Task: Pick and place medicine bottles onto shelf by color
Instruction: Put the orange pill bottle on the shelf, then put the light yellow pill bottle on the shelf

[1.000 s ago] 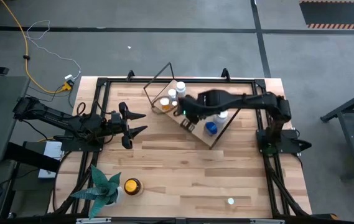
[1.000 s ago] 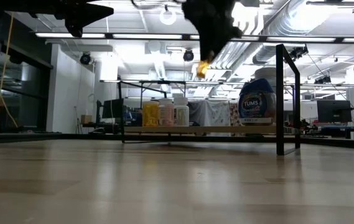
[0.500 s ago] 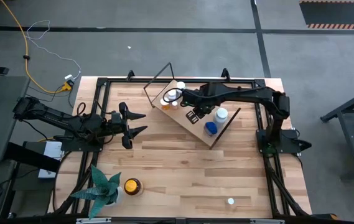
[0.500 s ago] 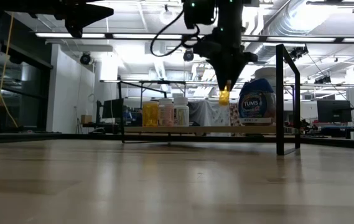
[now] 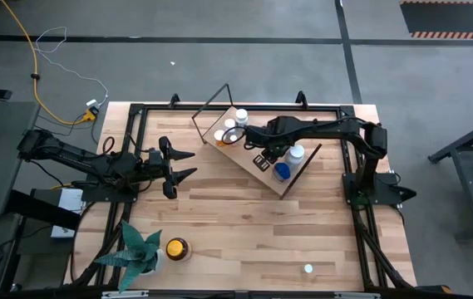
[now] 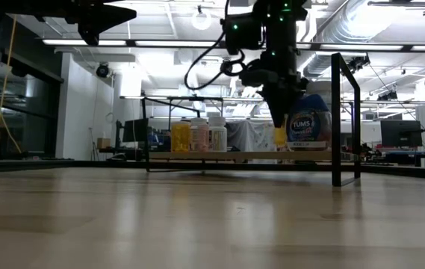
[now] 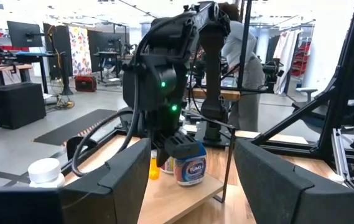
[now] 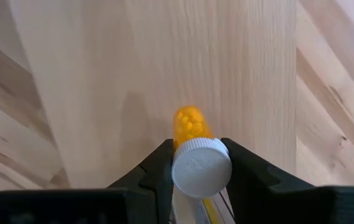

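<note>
The light wood shelf (image 5: 263, 176) lies slantwise at the table's far middle, with dark wire end frames. On it stand white-capped bottles (image 5: 236, 120), an orange bottle (image 5: 219, 138), a white bottle (image 5: 296, 153) and a blue bottle (image 5: 282, 171). My right gripper (image 5: 258, 158) hangs over the board, shut on a small orange bottle (image 6: 280, 137) with a white cap. That bottle is just above the board, beside the blue bottle (image 6: 307, 123). My left gripper (image 5: 182, 164) waits open and level at the table's left, facing the shelf. My right gripper pinches the orange bottle's white cap (image 8: 180, 168) between its two fingers (image 8: 158, 171), one on each side. The fingers come from above, pointing down. The bottle hangs upright below them, its orange body (image 8: 189, 124) toward the board, a little clear of it.
A green plant (image 5: 136, 249) and an amber bottle with a yellow cap (image 5: 176, 247) stand near the front left. A small white bottle (image 5: 308, 268) stands near the front right. The shelf's wire frames (image 6: 345, 119) rise at both ends. The table's middle is bare wood.
My right gripper has come down toward the shelf board with the orange bottle and drifted a little toward the table's right, turning as it went. The bottle now hangs upright just above the board, beside the blue bottle.
</note>
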